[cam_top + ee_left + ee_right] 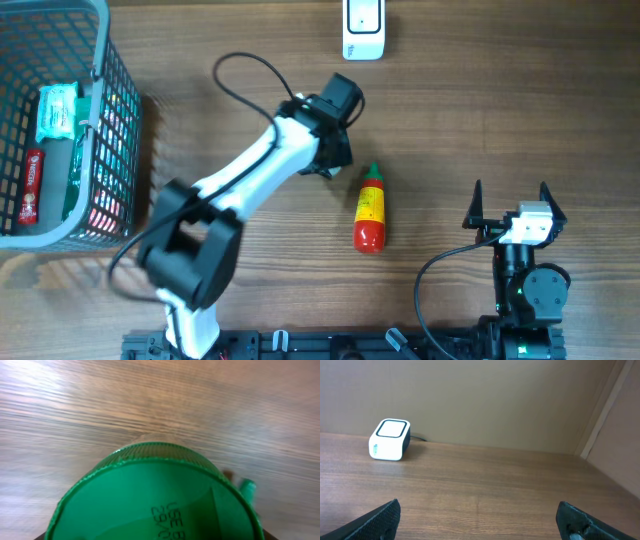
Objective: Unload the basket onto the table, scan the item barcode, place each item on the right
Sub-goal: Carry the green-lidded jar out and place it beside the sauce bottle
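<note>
- Left wrist view was filled by the ribbed green lid of a green-lidded container (150, 495), its use-by print (167, 520) crisp while the table (75, 410) grain behind it was smeared. The fingers themselves were out of frame, so you could not see the contact. I judged the container to be fixed to the wrist, with the left gripper (332, 155) clamped on it partway closed.
- You could not see any barcode there. Only the lid faced the lens, so the code was probably on the side wall or the base.
- Overhead, that gripper hung over mid-table and the container was hidden under it. The barcode scanner (362, 28) sat at the far edge, well apart, and I judged the container about to be released at mid-table.
- Just beside the gripper lay a sauce bottle (369, 212) on its side, with a red body, a yellow label and its green cap pointing toward the scanner. Nothing was touching it.
- Your right gripper (510, 190) was parked near its base with the jaws spread fully apart and nothing between them, probably to keep the scanner approach free. Its own camera looked across the table to the back wall, with the scanner small at the upper left.
- The basket (120, 130) stood at the left edge with other packets in it, likely the stock of items.
- You would want the container turned so its code faces the window.
</note>
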Action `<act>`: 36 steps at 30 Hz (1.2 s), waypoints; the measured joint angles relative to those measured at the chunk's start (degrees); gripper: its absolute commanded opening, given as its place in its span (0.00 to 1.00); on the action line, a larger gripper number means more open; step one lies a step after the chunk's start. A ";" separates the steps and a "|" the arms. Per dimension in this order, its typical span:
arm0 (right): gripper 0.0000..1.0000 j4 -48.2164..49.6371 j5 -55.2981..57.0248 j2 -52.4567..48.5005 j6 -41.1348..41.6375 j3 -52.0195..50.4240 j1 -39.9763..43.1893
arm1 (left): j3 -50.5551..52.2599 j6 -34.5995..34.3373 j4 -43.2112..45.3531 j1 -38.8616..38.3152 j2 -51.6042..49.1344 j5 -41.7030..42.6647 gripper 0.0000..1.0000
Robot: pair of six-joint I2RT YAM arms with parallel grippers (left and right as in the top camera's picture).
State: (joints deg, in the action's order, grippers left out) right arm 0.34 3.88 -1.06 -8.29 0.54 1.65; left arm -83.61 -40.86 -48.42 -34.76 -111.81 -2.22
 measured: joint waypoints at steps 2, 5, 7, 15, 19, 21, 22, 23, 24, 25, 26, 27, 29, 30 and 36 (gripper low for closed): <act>1.00 0.00 0.00 0.00 0.00 0.00 0.00 | -0.11 -0.04 0.11 -0.52 -3.06 0.55 0.56; 1.00 0.00 0.00 0.00 0.00 -0.04 0.00 | -0.22 0.44 0.48 -1.38 -3.17 0.37 1.00; 1.00 0.00 0.00 0.00 0.00 -0.04 0.00 | -0.24 0.94 -0.55 -1.55 -3.43 0.83 1.00; 1.00 0.00 0.00 0.00 0.00 -0.04 0.00 | -13.97 8.59 -15.91 0.00 -0.66 0.50 1.00; 1.00 0.00 0.00 0.00 0.00 -0.04 0.00 | -29.14 13.25 -20.31 2.82 6.97 -3.45 1.00; 1.00 0.00 0.00 0.00 0.00 -0.04 0.00 | -34.29 14.14 -20.50 5.09 12.04 -7.21 1.00; 1.00 0.00 0.00 0.00 0.00 -0.04 0.00 | -36.22 14.32 -20.48 6.82 14.88 -9.40 1.00; 1.00 0.00 0.00 0.00 0.00 -0.04 0.00 | -37.22 14.36 -20.50 8.35 16.90 -11.10 1.00; 1.00 0.00 0.00 0.00 0.00 -0.04 0.00 | -38.05 14.19 -20.74 10.80 19.43 -13.20 1.00; 1.00 0.00 0.00 0.00 0.00 -0.04 0.00 | -38.53 13.90 -21.31 13.57 21.57 -15.04 1.00; 1.00 -0.02 0.00 0.00 0.00 -0.04 0.00 | -38.69 13.31 -21.94 16.15 22.84 -16.20 1.00; 1.00 0.00 0.00 0.00 0.00 -0.04 0.00 | -38.73 12.37 -22.88 19.80 24.04 -17.44 1.00; 1.00 0.00 0.00 0.00 0.00 -0.04 0.00 | -38.73 9.97 -24.87 26.58 24.50 -18.49 1.00; 1.00 -0.02 0.00 0.00 0.00 -0.04 0.00 | -38.66 8.39 -25.79 30.75 24.06 -18.64 1.00; 1.00 0.00 0.00 0.00 0.00 -0.04 0.00 | -34.88 2.64 -29.03 52.70 18.18 -10.10 1.00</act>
State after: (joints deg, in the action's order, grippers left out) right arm 0.34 3.88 -1.06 -8.29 0.49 1.65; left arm -118.50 -38.22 -77.45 17.93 -93.62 -12.32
